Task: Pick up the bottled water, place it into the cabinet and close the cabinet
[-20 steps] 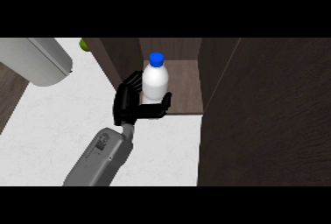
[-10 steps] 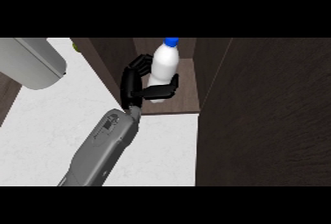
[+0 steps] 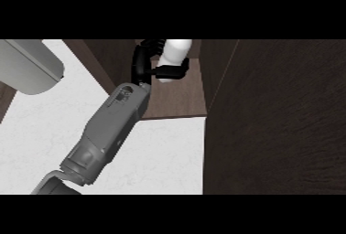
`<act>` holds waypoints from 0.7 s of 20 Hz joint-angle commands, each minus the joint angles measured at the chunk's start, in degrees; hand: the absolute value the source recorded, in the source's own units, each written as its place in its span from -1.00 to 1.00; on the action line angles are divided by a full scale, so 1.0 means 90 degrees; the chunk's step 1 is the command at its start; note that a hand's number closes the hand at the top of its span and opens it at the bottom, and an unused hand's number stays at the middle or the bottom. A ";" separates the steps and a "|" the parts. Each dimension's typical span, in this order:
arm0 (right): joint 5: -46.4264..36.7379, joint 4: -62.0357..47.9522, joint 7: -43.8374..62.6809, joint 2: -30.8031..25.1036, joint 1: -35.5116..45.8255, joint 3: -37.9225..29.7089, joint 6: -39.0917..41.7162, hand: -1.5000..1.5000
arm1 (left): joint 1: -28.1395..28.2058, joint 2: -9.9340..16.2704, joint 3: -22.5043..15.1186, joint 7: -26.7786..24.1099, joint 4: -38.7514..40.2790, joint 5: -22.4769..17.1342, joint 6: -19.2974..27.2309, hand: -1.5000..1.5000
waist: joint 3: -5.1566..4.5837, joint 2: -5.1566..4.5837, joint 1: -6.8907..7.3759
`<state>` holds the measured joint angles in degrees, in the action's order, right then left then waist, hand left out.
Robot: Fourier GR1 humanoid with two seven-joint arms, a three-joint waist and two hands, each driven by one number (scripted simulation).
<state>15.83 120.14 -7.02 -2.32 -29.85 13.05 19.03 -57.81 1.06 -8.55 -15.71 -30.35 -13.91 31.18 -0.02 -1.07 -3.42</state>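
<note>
I see one water bottle (image 3: 177, 51) inside the cabinet (image 3: 177, 98), above its shelf. My left hand (image 3: 150, 64) wraps its fingers around the bottle. One grey appliance (image 3: 27, 64) sits on the white counter (image 3: 162, 155).

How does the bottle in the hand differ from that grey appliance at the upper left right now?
The bottled water is white, slim and held in the robot hand over the cabinet shelf; the grey appliance is bulky and free of the hand, at the white counter's upper left. The bottle's cap is cut off by the view's top. Both look smooth and rounded.
</note>
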 commanded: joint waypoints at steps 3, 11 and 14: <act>-0.0362 0.0141 -0.0095 0.0122 -0.0270 0.0447 -0.0067 -1.00 | -0.0846 0.0139 0.0230 -0.0289 0.1383 0.0314 0.0360 1.00 | -0.0001 -0.0017 -0.0107; 0.0271 -0.0176 -0.0104 -0.0149 0.0137 -0.0221 0.0181 -1.00 | -0.0718 0.0135 0.0233 -0.1015 0.2322 0.0649 0.0922 1.00 | 0.0000 -0.0076 -0.0101; 0.0007 -0.0177 -0.0300 -0.0070 -0.0134 -0.0061 0.0122 -1.00 | -0.0785 0.0409 0.0305 -0.1057 0.2428 0.0648 0.0777 -1.00 | -0.0001 -0.0031 -0.0049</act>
<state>16.03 119.59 -8.22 -2.78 -30.13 13.19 19.79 -64.27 1.50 -6.12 -24.06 -11.18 -9.07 38.33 0.02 -1.36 -4.21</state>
